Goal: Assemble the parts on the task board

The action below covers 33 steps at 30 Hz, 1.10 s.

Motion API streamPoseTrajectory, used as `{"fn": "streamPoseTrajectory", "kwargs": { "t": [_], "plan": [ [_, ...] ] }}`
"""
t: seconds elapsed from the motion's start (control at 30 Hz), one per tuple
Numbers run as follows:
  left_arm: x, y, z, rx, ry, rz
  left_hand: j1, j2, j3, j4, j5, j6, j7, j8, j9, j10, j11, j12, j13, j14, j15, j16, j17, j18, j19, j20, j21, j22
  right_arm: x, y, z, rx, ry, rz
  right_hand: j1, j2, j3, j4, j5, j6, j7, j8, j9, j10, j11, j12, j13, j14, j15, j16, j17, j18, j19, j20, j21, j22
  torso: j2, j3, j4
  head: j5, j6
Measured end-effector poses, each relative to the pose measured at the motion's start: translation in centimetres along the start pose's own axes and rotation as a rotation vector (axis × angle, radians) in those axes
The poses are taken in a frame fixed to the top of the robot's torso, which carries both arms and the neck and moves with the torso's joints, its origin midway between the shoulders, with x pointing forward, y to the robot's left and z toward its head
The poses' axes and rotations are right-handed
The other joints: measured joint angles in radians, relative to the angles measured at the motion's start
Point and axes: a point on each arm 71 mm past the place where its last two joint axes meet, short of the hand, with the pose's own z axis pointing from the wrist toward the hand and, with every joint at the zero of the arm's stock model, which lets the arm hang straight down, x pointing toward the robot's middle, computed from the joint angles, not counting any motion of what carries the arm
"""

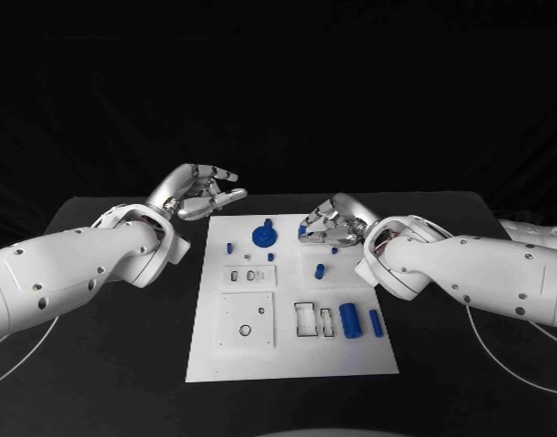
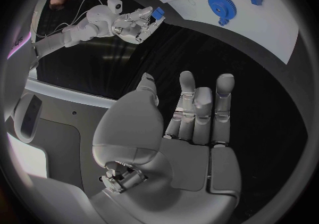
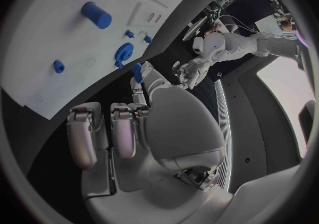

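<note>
A: Placement of the white rectangular task board (image 1: 292,355)?

B: Centre and lower centre of the head view, flat on the black table (image 1: 108,373).

A: Done so far?

B: Very little, by the look of it. Large blue toothed gear (image 1: 266,236) near the board's upper middle, seemingly seated on a peg, though hard to confirm. Thick blue cylinder (image 1: 349,319) and slimmer blue bar (image 1: 374,321) lying loose side by side at the board's right, just beside the empty rectangular slots (image 1: 306,319). Small blue stub (image 1: 320,269) and small blue pegs (image 1: 231,245) scattered mid-board; seated or loose, impossible to tell.

A: Left to do?

B: Most of it, probably: slots unfilled, square recessed panel (image 1: 248,319) at lower left of the board bare but for its holes.

A: And the hands?

B: Right hand (image 1: 328,223) over the board's upper right edge, fingers curled round a small blue part (image 2: 158,12), apparently pinched at the fingertips. Left hand (image 1: 201,192) released, raised off the board's upper left corner, fingers loosely apart, grasping nothing.
</note>
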Motion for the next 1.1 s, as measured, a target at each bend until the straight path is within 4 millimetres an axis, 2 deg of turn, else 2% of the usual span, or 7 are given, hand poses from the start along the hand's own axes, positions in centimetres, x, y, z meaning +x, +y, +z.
{"fn": "streamPoseTrajectory", "kwargs": {
  "t": [0.1,0.17,0.3,0.7,0.93,1.1],
  "plan": [
    [0.0,0.0,0.0,-0.001,-0.001,0.001,0.0,0.0,0.0,0.0,0.0,0.0,0.0,0.0,0.0,0.0,0.0,0.0,0.0,0.0,0.0,0.0,0.0,0.0,0.0,0.0,0.0,0.0,0.8,0.9,0.3,-0.005,0.018,-0.001,0.0,0.0,0.0,0.0,0.004,0.0,0.0,0.0,0.0,0.0,0.0,0.0,0.0,0.0,0.0,0.0,0.0,0.0,0.0,0.0,0.0,0.0,-0.001,-0.0001,0.0007,0.012,-0.003],
    [0.0,0.0,0.0,-0.001,-0.001,0.001,0.0,0.0,-0.003,0.003,0.0,0.0,0.0,0.0,0.0,0.0,0.0,0.0,0.0,0.0,0.0,0.0,0.0,0.0,0.0,0.0,-0.004,0.001,1.4,1.5,0.5,-0.006,0.028,-0.006,0.0,0.0,0.0,0.0,0.004,0.0,0.0,-0.001,0.0,-0.001,0.007,0.0,0.0,0.0,0.0,0.0,0.0,0.0,0.0,0.0,0.0,0.0,-0.001,-0.0007,0.0011,0.018,-0.004],
    [0.0,0.0,0.0,-0.001,-0.001,0.001,0.0,0.0,-0.003,0.003,0.0,0.0,0.0,0.0,0.0,0.0,0.0,0.0,0.0,0.0,0.0,0.0,0.0,0.0,0.0,0.0,-0.004,0.002,2.3,2.5,1.0,-0.008,0.046,-0.019,0.001,-0.002,0.0,0.0,0.008,0.0,0.0,-0.001,0.0,0.0,0.007,0.0,0.0,0.0,0.0,0.0,0.0,0.0,0.0,0.0,0.0,0.0,-0.002,-0.0018,0.0021,0.026,-0.008],
    [0.1,0.0,0.1,0.001,0.0,0.0,0.004,0.004,-0.006,0.0,0.0,0.0,0.0,-0.005,0.0,0.0,0.0,0.0,0.0,0.0,0.0,0.0,0.001,0.0,0.0,0.0,-0.004,0.002,5.4,4.0,1.9,0.013,0.096,-0.05,0.004,-0.004,-0.003,-0.003,0.012,0.003,0.003,-0.007,0.0,0.0,0.007,0.0,0.0,-0.002,0.006,0.0,0.001,0.0,0.0,0.0,0.0,0.0,-0.001,-0.0014,0.0025,0.034,-0.014],
    [0.1,0.0,0.1,0.001,0.0,0.0,0.004,0.004,-0.006,0.0,0.0,0.0,0.0,-0.005,0.0,0.0,0.0,0.0,0.0,0.0,0.0,0.0,0.001,0.0,0.0,0.0,-0.004,0.001,7.0,4.1,2.3,0.031,0.12,-0.062,0.004,-0.004,-0.003,-0.003,0.013,0.003,0.003,-0.011,0.0,0.0,0.007,0.0,0.0,0.0,0.007,0.0,0.001,0.0,0.0,0.0,0.0,0.0,-0.001,-0.0008,0.0025,0.036,-0.019],
    [0.0,0.0,0.1,0.001,0.0,0.0,0.004,0.004,-0.005,0.0,0.0,0.0,0.0,-0.005,0.0,0.0,0.0,0.0,0.0,0.0,0.0,0.0,0.001,0.0,0.0,0.0,-0.004,0.001,7.6,4.1,2.4,0.047,0.13,-0.072,0.004,-0.004,-0.003,-0.003,0.013,0.003,0.003,-0.01,0.0,-0.001,0.013,0.0,0.0,0.0,0.007,0.0,0.001,0.0,0.0,0.0,0.0,0.0,-0.001,-0.0008,0.0015,0.037,-0.022]
  ]
}}
